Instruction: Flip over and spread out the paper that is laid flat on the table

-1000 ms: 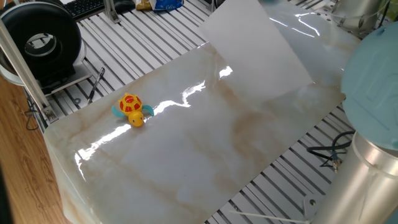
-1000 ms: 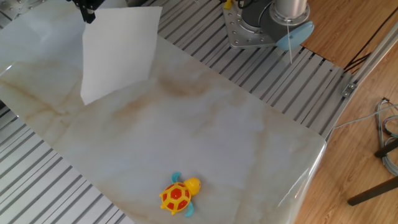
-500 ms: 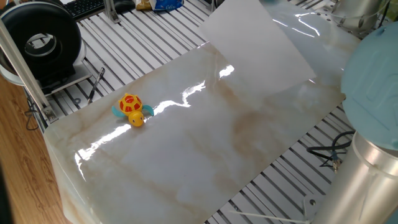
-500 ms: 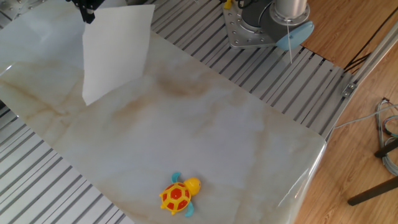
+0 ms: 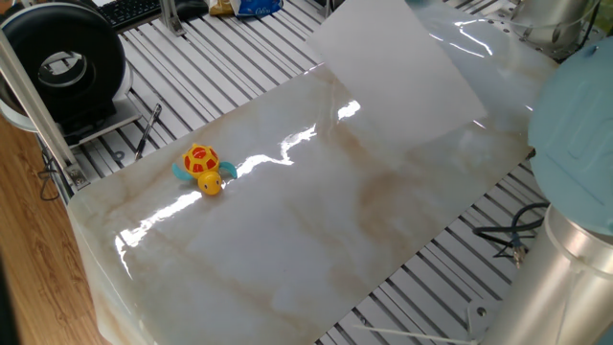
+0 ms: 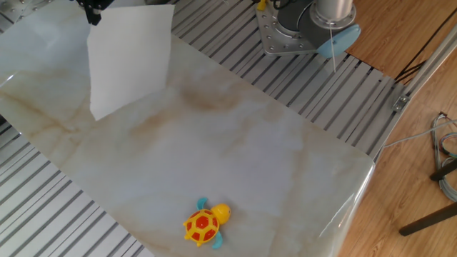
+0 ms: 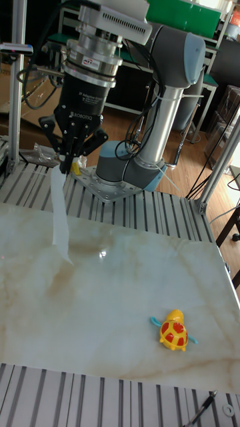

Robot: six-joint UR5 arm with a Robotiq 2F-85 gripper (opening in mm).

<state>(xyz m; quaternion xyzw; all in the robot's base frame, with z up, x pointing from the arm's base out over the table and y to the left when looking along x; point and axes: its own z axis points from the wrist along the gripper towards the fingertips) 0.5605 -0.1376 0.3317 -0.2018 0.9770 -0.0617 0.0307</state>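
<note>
The white paper (image 6: 128,57) hangs off the table (image 6: 250,157), held by its top edge, with its lower corner close to the marble. In the tall fixed view the paper (image 7: 60,217) shows nearly edge-on as a narrow strip below my gripper (image 7: 66,162), which is shut on its top edge. The gripper (image 6: 93,11) sits at the top left border of the other fixed view. The paper (image 5: 393,77) also shows tilted over the far end of the table (image 5: 287,240); there the gripper is out of frame.
A yellow and red toy turtle (image 5: 201,168) (image 6: 203,223) (image 7: 175,331) rests on the marble away from the paper. Grey slatted aluminium frame (image 6: 64,207) surrounds the top. The arm's base (image 6: 293,32) stands beside the table, and a black round device (image 5: 62,57) sits past one end.
The gripper and the held paper have shifted slightly sideways, leftward in the other fixed view. The turtle has not moved.
</note>
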